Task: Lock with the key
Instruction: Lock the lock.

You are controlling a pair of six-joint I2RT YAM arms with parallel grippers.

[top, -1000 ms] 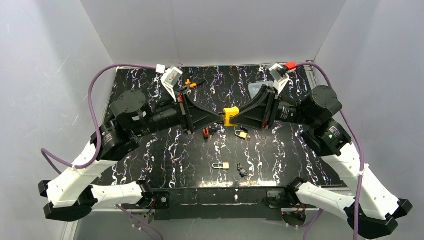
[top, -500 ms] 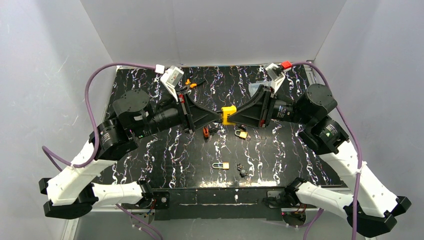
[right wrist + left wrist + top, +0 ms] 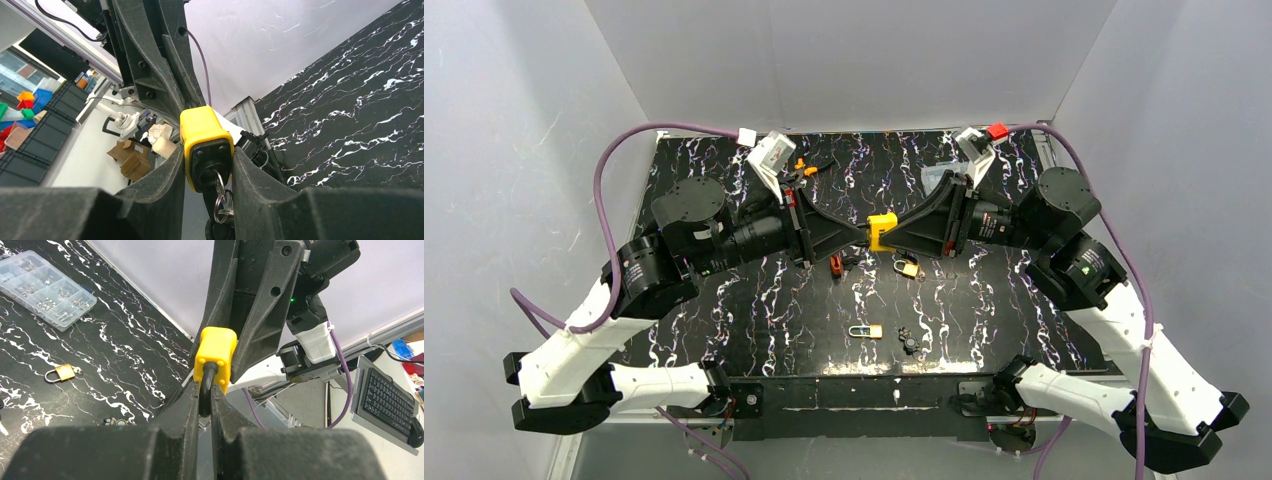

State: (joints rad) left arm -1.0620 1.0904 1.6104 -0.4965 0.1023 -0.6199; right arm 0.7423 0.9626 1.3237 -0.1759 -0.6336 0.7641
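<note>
The yellow padlock (image 3: pixel 882 230) hangs in the air above the middle of the black marbled table (image 3: pixel 754 310), held between both arms. The left gripper (image 3: pixel 205 396) is pinched narrow on the black shackle (image 3: pixel 205 385). The right gripper (image 3: pixel 207 157) clamps the lock's body from both sides. A key (image 3: pixel 218 181) sits in the keyhole, and its key ring (image 3: pixel 221 207) dangles below. A small brass padlock (image 3: pixel 907 267) lies on the table beneath.

Black white-veined table top (image 3: pixel 754 300) carries two small brass padlocks (image 3: pixel 907 267) (image 3: pixel 865 331), a small red object (image 3: pixel 835 265) and a clear plastic compartment box (image 3: pixel 45 289).
</note>
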